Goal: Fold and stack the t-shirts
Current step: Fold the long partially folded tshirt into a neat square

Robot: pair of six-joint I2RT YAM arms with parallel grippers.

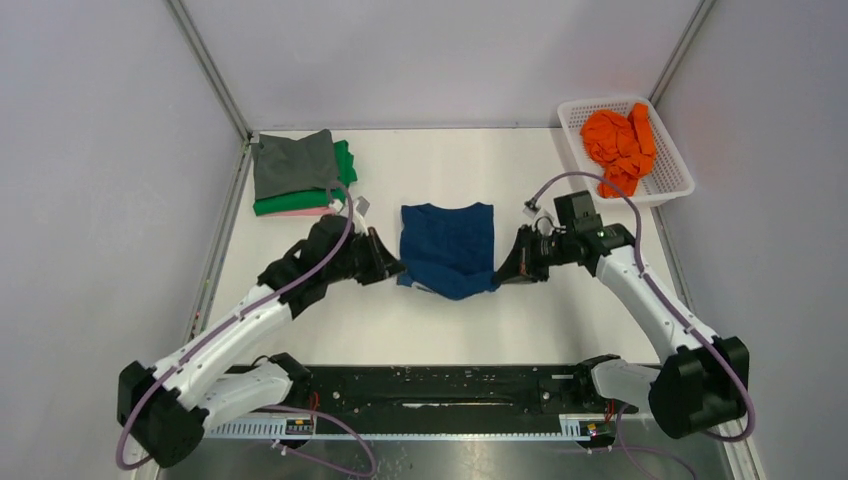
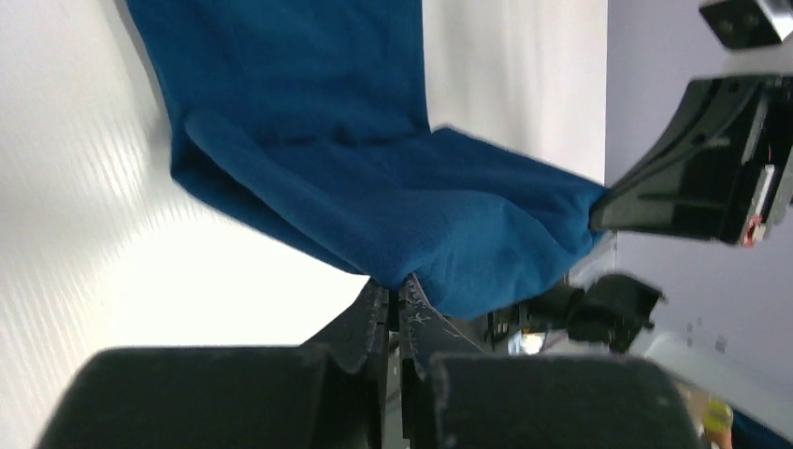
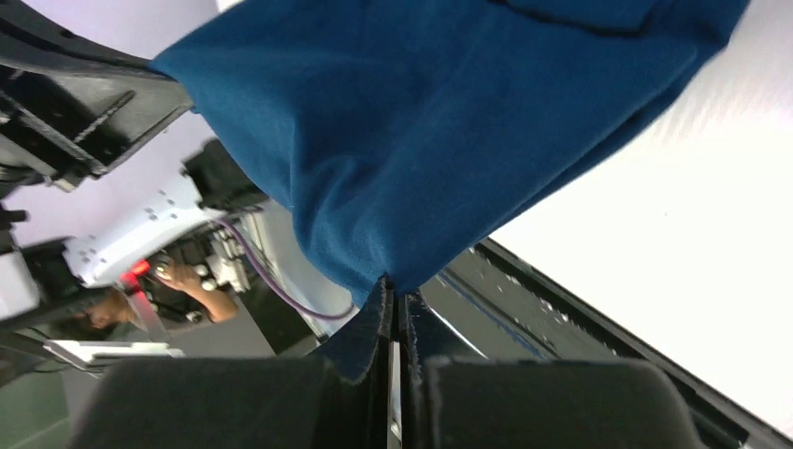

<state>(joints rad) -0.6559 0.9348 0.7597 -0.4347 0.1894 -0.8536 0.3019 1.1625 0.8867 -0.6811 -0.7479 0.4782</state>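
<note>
Two pinches on one dark blue t-shirt (image 1: 448,245), dead centre of the overhead frame!
Left jaws and right jaws are both pressed tight on its near corners, lifting that edge, while the far half lies flat on the counter (image 1: 560,320). It's soft, light cloth that sags between the grips, so corner holds look like the best way to keep it taut. Hard to tell how many layers each pinch has caught, and no print shows. Upper left, the grey t-shirt (image 1: 293,163) tops the green t-shirt (image 1: 345,165); the pink one (image 1: 300,212) is a sliver. The orange t-shirt (image 1: 620,145) waits crumpled in the basket (image 1: 668,190), upper right.
</note>
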